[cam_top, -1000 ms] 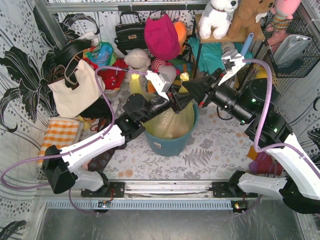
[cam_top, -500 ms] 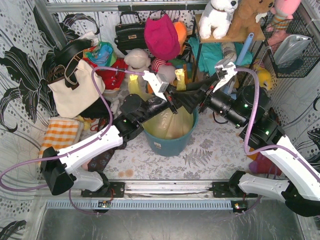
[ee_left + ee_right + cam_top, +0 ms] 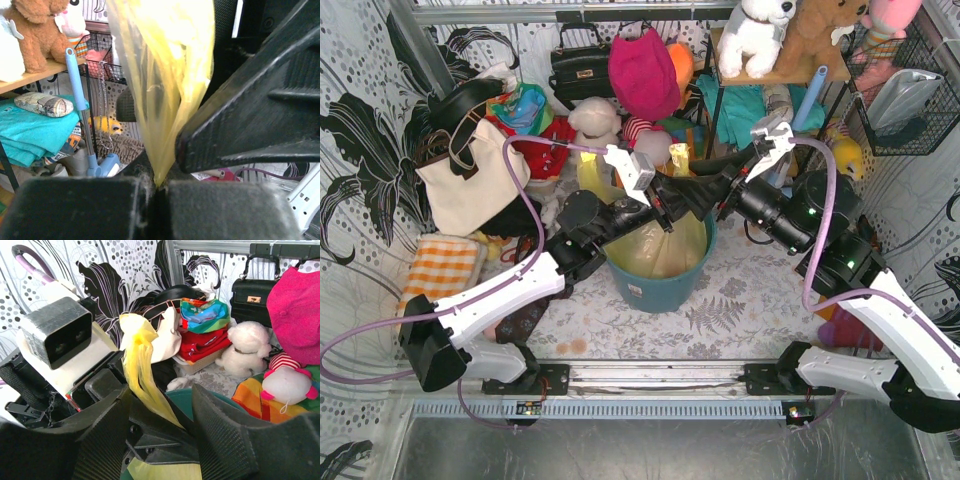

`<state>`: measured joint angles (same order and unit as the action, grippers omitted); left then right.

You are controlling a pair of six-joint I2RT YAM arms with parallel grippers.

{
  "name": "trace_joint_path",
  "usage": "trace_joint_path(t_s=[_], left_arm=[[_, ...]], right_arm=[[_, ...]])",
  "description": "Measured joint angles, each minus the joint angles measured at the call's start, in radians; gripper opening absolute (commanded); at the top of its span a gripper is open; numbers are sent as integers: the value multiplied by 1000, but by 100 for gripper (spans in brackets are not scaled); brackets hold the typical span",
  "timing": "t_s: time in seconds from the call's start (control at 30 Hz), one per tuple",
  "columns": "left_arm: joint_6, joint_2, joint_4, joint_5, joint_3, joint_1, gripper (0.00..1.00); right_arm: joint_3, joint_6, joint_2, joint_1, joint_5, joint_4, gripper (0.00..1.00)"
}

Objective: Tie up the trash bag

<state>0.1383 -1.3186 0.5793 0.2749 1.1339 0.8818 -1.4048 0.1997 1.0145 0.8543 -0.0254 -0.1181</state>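
Observation:
The trash bag [image 3: 660, 248], thin yellow-green plastic, lines the teal bucket [image 3: 655, 290] at the table's middle. A twisted strip of the bag [image 3: 165, 75] rises from the pads of my left gripper [image 3: 157, 192], which is shut on it. Seen from above, the left gripper [image 3: 670, 203] hovers over the bucket's rim. My right gripper [image 3: 698, 190] faces it from the right, almost touching. In the right wrist view the right gripper [image 3: 165, 430] is open, and the yellow strip [image 3: 140, 365] and the left gripper's tips lie between its fingers [image 3: 100, 435].
A cream tote [image 3: 470, 178] stands at the left, with an orange checked cloth [image 3: 440, 265] in front of it. Behind the bucket are a black handbag [image 3: 582, 65], a pink plush [image 3: 642, 70] and soft toys on a shelf [image 3: 755, 35]. At the far right hangs a wire basket [image 3: 905, 95].
The right gripper has opened and dropped slightly around the left gripper's tips. The left gripper has closed on the bag's strip and stays over the bucket.

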Motion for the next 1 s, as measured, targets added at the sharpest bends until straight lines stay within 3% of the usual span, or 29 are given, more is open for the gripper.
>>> trace_joint_path(t_s=[0.13,0.23,0.3,0.33,0.4,0.57,0.73,1.0], left_arm=[[3,0,7,14,0,0,0],[6,0,6,18,0,0,3],[7,0,5,18,-1,-4,18],[6,0,8,18,-1,-4,32],[5,2,10,19,-3,-4,51],[4,34,6,21,-22,-4,70],[2,89,-38,25,-22,-4,76],[-5,192,-101,3,-29,-4,75]], right_arm=[[13,-12,5,0,0,6,42],[31,-22,6,0,3,21,23],[34,-31,8,0,3,22,6],[34,-32,10,0,3,22,0],[35,-35,13,0,4,22,0],[35,-37,14,0,10,22,0],[35,-37,12,0,14,29,0],[64,-53,-14,0,6,42,0]])
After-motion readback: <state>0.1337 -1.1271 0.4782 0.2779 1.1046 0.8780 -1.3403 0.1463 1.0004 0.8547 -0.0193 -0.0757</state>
